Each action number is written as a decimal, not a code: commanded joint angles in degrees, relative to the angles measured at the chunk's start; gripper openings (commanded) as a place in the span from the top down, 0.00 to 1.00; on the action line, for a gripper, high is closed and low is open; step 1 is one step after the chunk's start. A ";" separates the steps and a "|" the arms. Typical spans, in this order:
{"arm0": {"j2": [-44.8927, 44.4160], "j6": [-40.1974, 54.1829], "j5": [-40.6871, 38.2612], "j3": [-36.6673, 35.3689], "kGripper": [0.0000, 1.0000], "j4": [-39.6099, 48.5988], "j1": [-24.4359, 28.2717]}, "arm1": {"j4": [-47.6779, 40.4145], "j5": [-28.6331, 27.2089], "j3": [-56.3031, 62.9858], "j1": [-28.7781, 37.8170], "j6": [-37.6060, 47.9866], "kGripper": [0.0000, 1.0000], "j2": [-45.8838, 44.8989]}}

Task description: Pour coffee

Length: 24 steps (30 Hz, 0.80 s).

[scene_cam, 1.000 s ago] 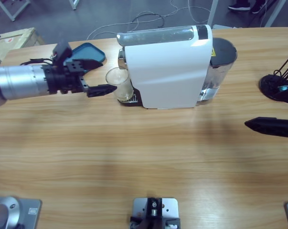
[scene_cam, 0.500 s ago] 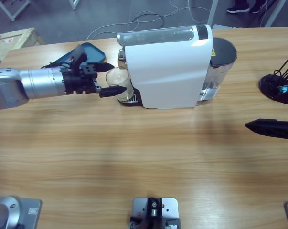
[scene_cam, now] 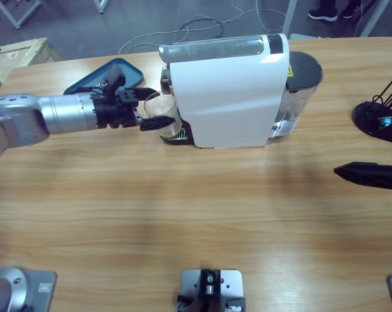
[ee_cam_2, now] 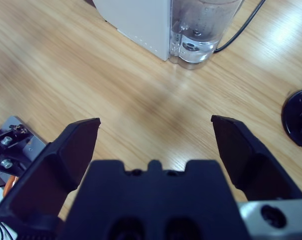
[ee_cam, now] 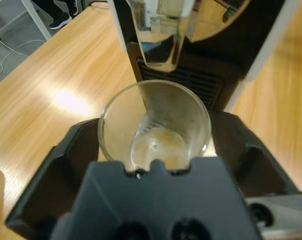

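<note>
Clear, thin-walled drinking glass [ee_cam: 155, 127] sits between my left gripper's [ee_cam: 156, 145] wide jaws; fragile, slippery, light — grip mid-wall gently.

Tray [scene_cam: 121, 70]: blue, at the table's far left, behind the arm.
Black stand [scene_cam: 379, 118]: on the table's right edge.
Cables [scene_cam: 202, 26]: on the floor beyond the table [scene_cam: 182, 214].

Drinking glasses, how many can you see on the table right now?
1. The clear glass stands on the coffee machine's drip grate, under its spout, between the left gripper's open jaws. The machine could hide others behind it.
</note>
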 commanded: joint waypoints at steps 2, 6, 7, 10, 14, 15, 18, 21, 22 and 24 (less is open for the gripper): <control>3.53 -1.05 -2.30 -1.26 0.52 -0.67 0.82 | 0.36 0.10 1.84 0.07 0.81 0.00 0.32; 3.43 -0.95 -2.09 -1.21 1.00 -0.59 0.80 | 0.27 0.02 1.79 0.03 0.81 0.00 0.25; 3.34 -0.79 -1.56 -0.98 1.00 -0.59 0.82 | 0.27 0.02 1.79 -0.02 0.81 0.00 0.18; 2.51 -0.60 1.37 0.39 1.00 -0.67 1.30 | 0.32 -0.07 1.79 -0.02 0.81 0.00 -0.19; -2.06 -1.09 4.41 1.11 1.00 -0.67 4.97 | 0.27 -0.16 1.86 -0.09 0.98 0.00 -0.30; -3.13 -1.33 5.52 0.99 1.00 -0.67 5.94 | 0.22 -0.16 1.81 -0.11 1.00 0.00 -0.30; -4.92 -1.86 9.39 0.11 1.00 -0.78 8.64 | -0.40 -0.14 2.03 -0.11 1.12 0.00 -0.09; -4.61 -6.19 17.79 -1.81 1.00 -0.92 11.81 | -0.61 -0.11 2.21 -0.11 1.21 0.00 -0.12; -3.97 -8.17 21.04 -2.90 1.00 -0.73 12.91 | -0.61 -0.11 2.42 -0.11 1.28 0.00 -0.12; -1.90 -11.41 25.81 -5.89 1.00 1.15 15.32 | -0.70 -0.04 2.74 -0.11 1.62 0.00 -0.09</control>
